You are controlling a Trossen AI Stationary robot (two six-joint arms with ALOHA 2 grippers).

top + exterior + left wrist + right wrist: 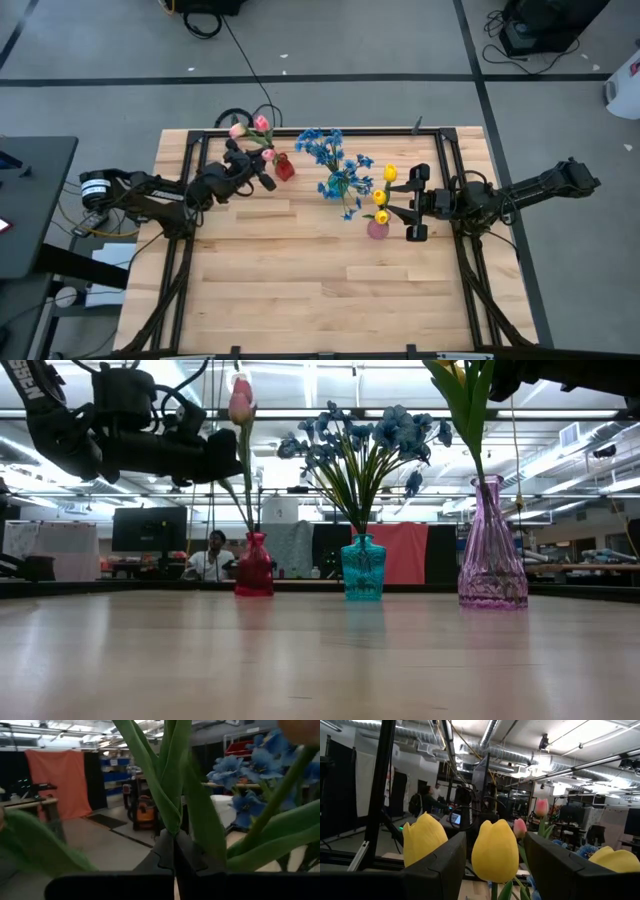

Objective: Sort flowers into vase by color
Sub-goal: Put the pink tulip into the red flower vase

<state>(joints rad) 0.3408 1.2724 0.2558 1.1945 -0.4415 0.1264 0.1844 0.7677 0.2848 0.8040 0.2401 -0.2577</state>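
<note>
Right wrist view: yellow tulip [494, 851] between open right claw [495, 870] fingers.

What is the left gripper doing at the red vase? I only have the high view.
Observer: The left wrist view shows the left gripper shut on the pink tulip, at its leafy stem.
Operator: Is that tulip in the vase?
Observer: In the low view it stands upright, and its stem runs down into the red vase.
Operator: And the right gripper?
Observer: The right wrist view shows the right gripper open, with a yellow tulip between its fingers and a gap on each side.
</note>
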